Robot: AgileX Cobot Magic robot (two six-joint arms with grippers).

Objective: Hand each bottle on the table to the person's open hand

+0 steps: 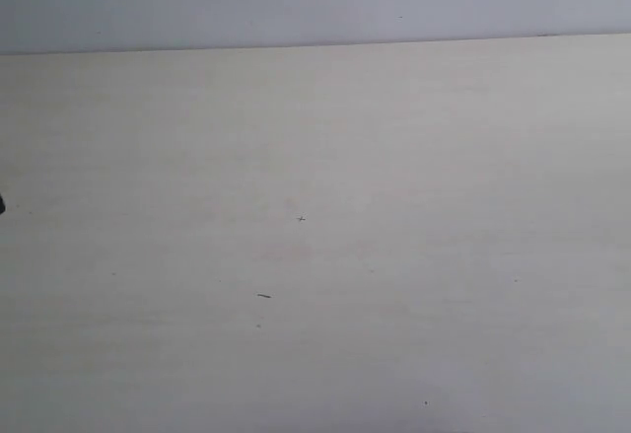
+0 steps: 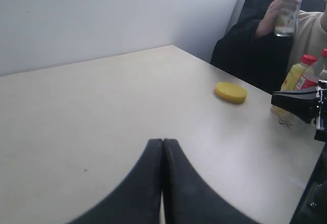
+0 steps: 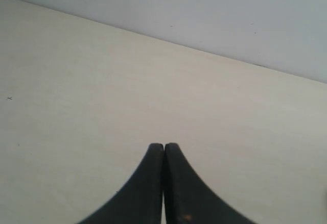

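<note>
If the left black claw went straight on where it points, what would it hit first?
Probably nothing close: the shut left gripper points along the pale beige wood-grain table toward the white wall. The flat round yellow disc sits off that line, though depth is unclear.

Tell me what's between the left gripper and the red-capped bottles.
Left wrist view: mostly bare table; a yellow disc lies just beside that stretch, and a black robot part sits in front of the red-capped bottles.
</note>
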